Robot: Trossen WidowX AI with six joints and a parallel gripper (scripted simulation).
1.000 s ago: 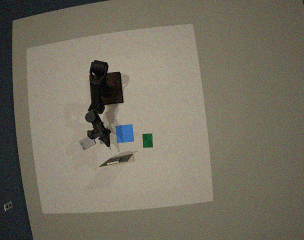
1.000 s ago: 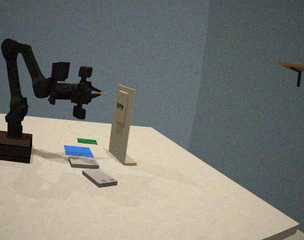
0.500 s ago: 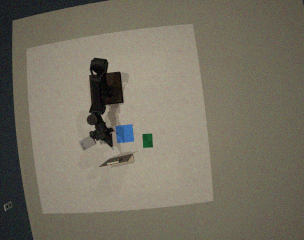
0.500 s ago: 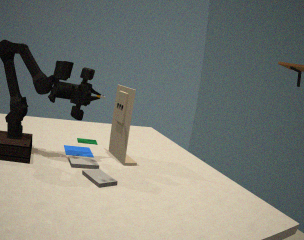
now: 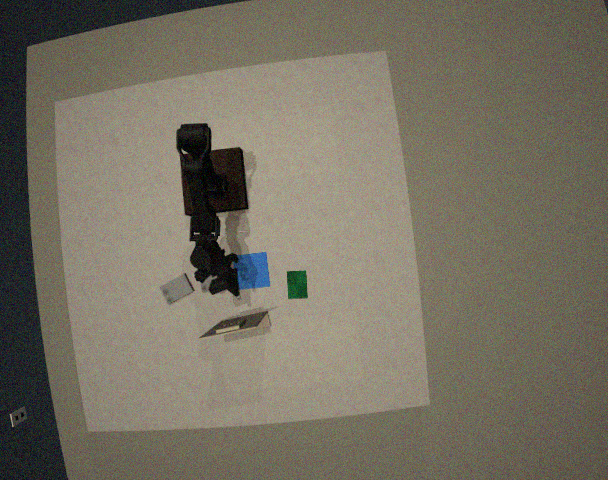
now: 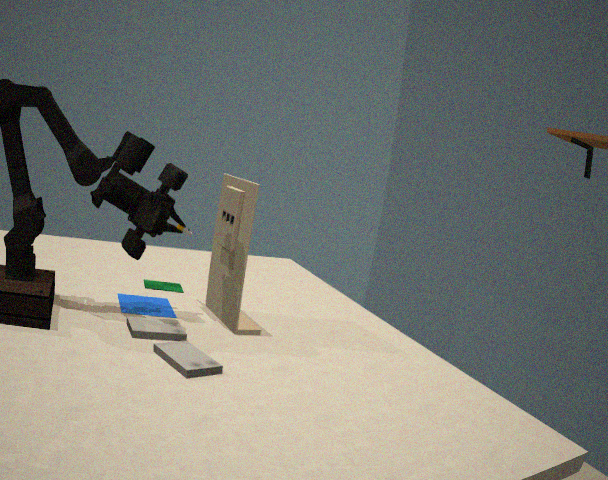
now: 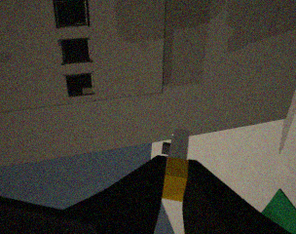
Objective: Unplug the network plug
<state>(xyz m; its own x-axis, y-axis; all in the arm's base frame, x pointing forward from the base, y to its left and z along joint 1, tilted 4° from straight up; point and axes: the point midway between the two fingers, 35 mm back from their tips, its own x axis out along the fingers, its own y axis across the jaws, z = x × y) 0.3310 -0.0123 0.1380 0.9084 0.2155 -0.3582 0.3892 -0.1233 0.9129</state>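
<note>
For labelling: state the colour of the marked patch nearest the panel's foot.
Blue: the blue patch shows best in the exterior view.
</note>
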